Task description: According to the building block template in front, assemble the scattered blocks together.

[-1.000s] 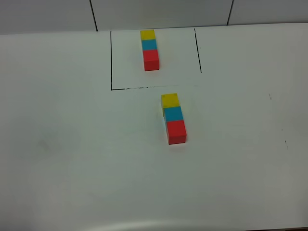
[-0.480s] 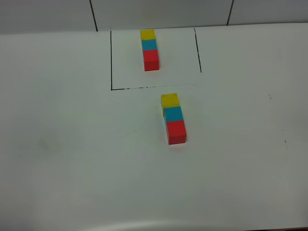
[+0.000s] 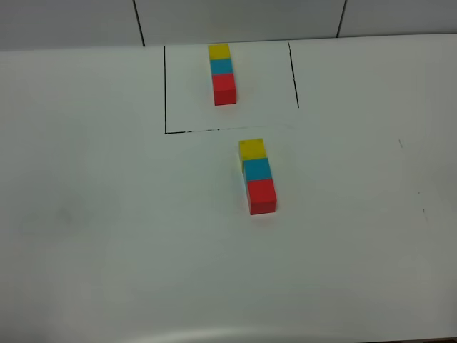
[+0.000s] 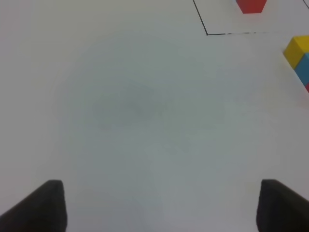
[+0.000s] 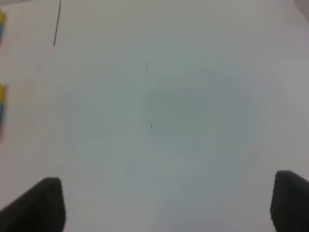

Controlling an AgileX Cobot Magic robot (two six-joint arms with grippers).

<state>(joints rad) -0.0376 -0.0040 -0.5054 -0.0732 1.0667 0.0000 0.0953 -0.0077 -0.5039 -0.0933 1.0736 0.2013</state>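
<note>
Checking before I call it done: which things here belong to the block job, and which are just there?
Job:
template row inside black outline
assembled row: yellow block, blue block, red block

Just there:
white table
small dark specks

the white table (image 3: 107, 236) lies bare to the left, right and front of the loose row of blocks (image 3: 258, 176); behind it, only a narrow gap separates its yellow end from the black outline (image 3: 166, 89) around the template row (image 3: 223, 73)

A white table (image 3: 107, 236) fills the view under even light; behind it stands a pale wall (image 3: 235, 18) with dark seams.
</note>
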